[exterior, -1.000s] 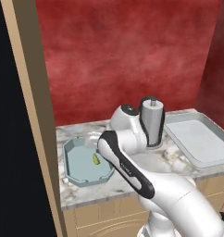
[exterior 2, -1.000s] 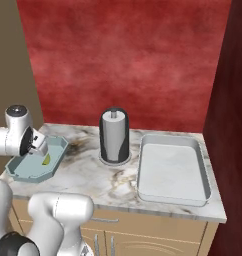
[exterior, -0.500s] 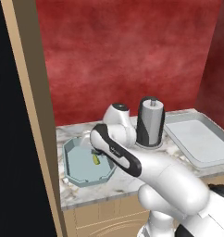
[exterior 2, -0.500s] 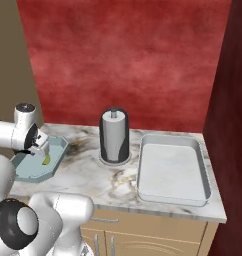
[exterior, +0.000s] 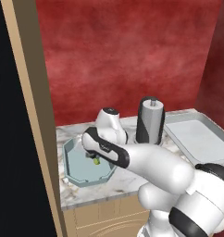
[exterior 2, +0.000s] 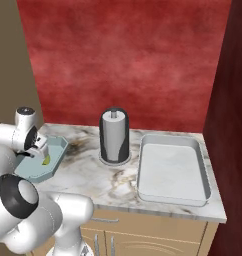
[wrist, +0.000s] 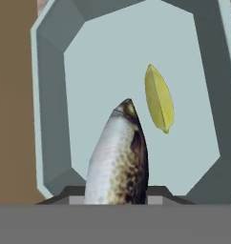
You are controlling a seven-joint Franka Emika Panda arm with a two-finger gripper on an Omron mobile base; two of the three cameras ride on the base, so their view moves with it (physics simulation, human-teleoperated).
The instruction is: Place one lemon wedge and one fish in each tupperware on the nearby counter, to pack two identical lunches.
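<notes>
2 lunch trays sit on our white-grey marbled stone counter [exterior 2: 88, 175]. 1 is a pale blue tray with 8 sides [exterior: 74, 170], at the left end. The other is a white-grey rectangle tray [exterior 2: 172, 171], at the right end, with nothing in it yet. A dark round paper-towel holder [exterior 2: 114, 136] stands between them.

We hold our gripper [wrist: 116, 193] over the blue tray. Our jaws are partly closed, and they pinch a silver and brown speckled fish [wrist: 118, 157] by its lower end. The fish points out over the tray floor. We cannot tell if it touches the floor.

1 yellow lemon wedge [wrist: 159, 98] already lies flat in the blue tray, just beside the fish's nose.

We think the next job is to let the fish go here. Some things could go wrong. If we open too high, the fish may bounce and land on the rim. If we drop it on the lemon, the wedge may slide. If the fish sticks to 1 finger, it may lift back out with us.
</notes>
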